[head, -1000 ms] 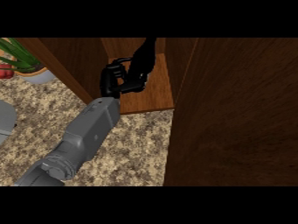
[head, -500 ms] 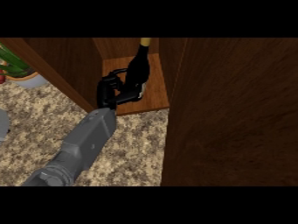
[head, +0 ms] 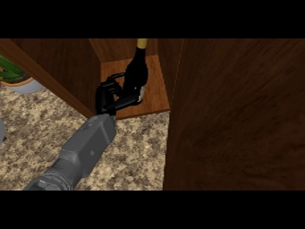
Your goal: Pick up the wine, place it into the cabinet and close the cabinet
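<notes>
Left hand [head: 112,96] curled round the dark wine bottle [head: 136,71], upper centre of frame, over the cabinet shelf [head: 156,96]; open cabinet door [head: 243,112] at right.

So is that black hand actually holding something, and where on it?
Yes. The left hand is curled round the wine bottle, gripping its lower body while the neck points into the open cabinet. The right hand is out of view.

Narrow cabinet opening [head: 131,67] beside door [head: 247,112]
</notes>
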{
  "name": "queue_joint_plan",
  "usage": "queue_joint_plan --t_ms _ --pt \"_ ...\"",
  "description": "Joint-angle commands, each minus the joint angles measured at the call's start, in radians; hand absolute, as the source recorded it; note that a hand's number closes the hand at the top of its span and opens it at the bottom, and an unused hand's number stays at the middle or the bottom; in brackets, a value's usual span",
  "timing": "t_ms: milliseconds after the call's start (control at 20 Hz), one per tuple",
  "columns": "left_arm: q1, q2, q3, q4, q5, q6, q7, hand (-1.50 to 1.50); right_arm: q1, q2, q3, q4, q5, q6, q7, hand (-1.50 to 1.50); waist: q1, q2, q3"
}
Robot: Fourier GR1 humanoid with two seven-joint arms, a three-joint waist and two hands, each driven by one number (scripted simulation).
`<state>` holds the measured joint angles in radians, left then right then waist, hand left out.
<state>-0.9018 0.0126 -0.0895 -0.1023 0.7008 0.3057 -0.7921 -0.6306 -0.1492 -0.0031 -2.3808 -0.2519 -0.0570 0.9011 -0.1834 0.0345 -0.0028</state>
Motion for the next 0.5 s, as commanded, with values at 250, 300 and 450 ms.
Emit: queue_joint_plan --t_ms 250,300,450 --pt "0.002 -0.012 -0.042 -0.010 0.034 0.042 0.020 1.50 0.008 0.004 -0.023 -0.009 -0.057 0.011 0.000 -1.50 -0.013 0.003 -0.001" --pt "-0.010 -0.012 -0.043 -0.009 0.033 0.049 0.016 1.50 0.016 0.009 -0.001 -0.002 -0.044 0.023 -0.014 -1.50 -0.018 0.011 -0.002" --pt "-0.042 -0.012 -0.046 -0.009 0.044 0.088 0.040 1.50 0.014 0.007 -0.007 -0.001 -0.037 0.013 -0.001 -1.50 -0.006 0.008 -0.002"
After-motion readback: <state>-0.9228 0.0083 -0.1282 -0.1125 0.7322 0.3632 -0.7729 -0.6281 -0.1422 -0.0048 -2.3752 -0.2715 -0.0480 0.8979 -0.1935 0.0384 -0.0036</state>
